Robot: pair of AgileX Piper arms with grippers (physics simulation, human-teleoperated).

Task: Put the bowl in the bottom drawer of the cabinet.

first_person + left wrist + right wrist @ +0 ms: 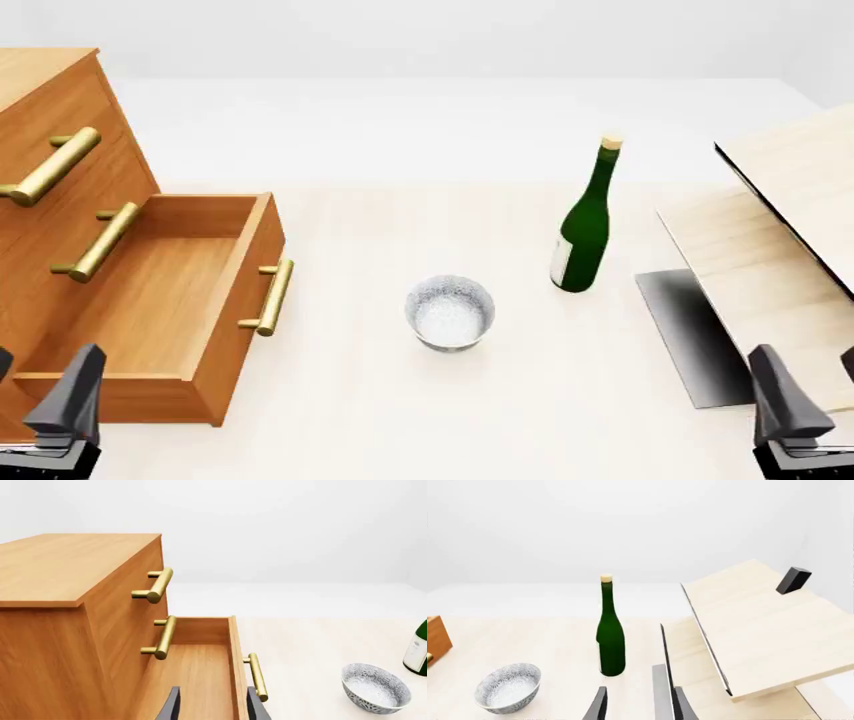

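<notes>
The bowl [450, 313] sits forward of and between both empty, parted end effectors, left [60, 400] and right [794, 400], beside the open bottom drawer [147, 300].

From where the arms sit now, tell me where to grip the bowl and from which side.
Grip the bowl by its thin rim, coming straight down from above with one jaw inside and one outside. It stands upright, mouth open, and its rounded wall offers no flat sides. The wine bottle stands apart, so either arm likely has room.

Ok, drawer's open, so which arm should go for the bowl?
Probably the right. The bowl sits mid-table with open table toward the right tool, while the left tool hovers at the bottom drawer, whose pulled-out front stands between it and the bowl.
</notes>
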